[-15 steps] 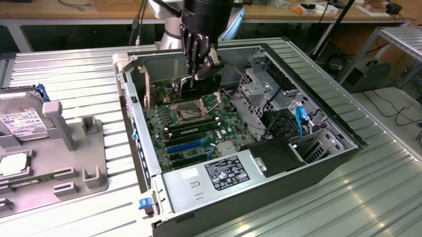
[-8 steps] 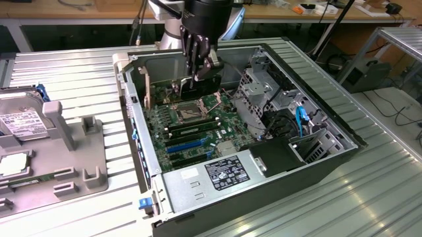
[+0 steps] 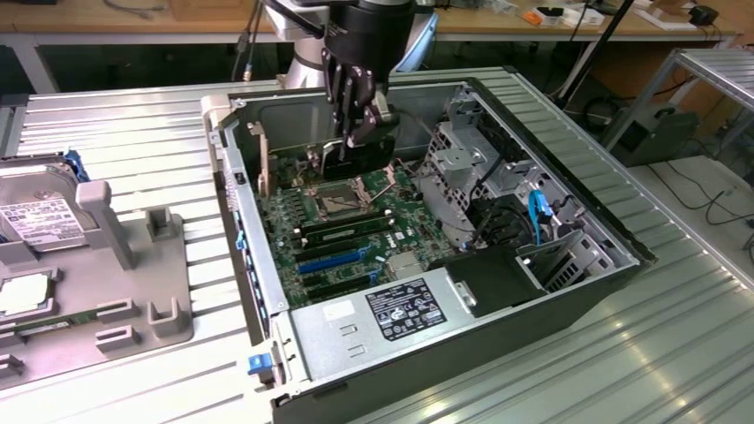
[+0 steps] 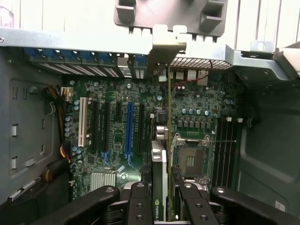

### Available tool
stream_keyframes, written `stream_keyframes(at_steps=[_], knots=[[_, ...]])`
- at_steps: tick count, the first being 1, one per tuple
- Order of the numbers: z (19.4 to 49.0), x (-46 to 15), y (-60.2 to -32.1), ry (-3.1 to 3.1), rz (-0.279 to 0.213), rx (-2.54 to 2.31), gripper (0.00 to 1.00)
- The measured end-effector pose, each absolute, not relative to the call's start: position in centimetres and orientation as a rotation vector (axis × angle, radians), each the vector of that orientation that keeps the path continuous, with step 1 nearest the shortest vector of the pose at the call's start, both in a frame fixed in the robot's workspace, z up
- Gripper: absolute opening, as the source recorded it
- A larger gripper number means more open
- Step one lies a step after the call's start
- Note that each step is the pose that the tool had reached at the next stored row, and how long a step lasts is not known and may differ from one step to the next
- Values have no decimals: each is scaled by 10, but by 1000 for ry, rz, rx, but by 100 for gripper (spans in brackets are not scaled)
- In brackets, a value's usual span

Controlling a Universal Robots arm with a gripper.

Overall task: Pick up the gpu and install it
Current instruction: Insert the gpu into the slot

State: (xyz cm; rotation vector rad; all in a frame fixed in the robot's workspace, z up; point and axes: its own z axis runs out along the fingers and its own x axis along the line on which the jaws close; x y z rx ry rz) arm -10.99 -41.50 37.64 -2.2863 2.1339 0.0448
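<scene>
The gpu (image 4: 161, 154) shows edge-on in the wrist view, a thin card with its silver bracket (image 4: 167, 49) at the far end by the case's rear wall. My gripper (image 4: 164, 204) is shut on it, one black finger (image 4: 139, 202) on each side. In the exterior view the gripper (image 3: 359, 124) hangs inside the open computer case (image 3: 566, 168), above the motherboard (image 3: 353, 238). The card extends from the gripper toward the exterior view's left. It hovers over the board between the blue slot (image 4: 129, 129) and the CPU socket (image 4: 192, 159).
Inside the case are memory sticks (image 3: 344, 231), a metal drive cage (image 3: 471, 163) and the power supply (image 3: 395, 309). A grey fixture (image 3: 130, 265) and a silver hard drive (image 3: 35, 221) lie on the ribbed table at the exterior view's left.
</scene>
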Motion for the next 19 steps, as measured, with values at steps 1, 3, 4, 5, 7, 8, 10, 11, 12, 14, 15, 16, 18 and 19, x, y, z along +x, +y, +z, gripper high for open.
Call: stream_keyframes(at_steps=[1,3,4,5,7,8,10,11,12,14,15,16,18,19], knots=[[376,-110,-415,2134,45,-2286,27],[375,-110,-415,2134,45,-2286,27],[375,-110,-415,2134,45,-2286,27],[374,-110,-415,2134,45,-2286,27],[373,-109,-415,2134,45,-2286,27],[372,-109,-415,2134,45,-2286,27],[372,-109,-415,2134,45,-2286,27],[371,-109,-415,2134,45,-2286,27],[371,-109,-415,2134,45,-2286,27],[370,-109,-415,2134,45,-2286,27],[370,-109,-415,2134,45,-2286,27],[369,-109,-415,2134,45,-2286,27],[368,-109,-415,2134,45,-2286,27],[367,-109,-415,2134,45,-2286,27]])
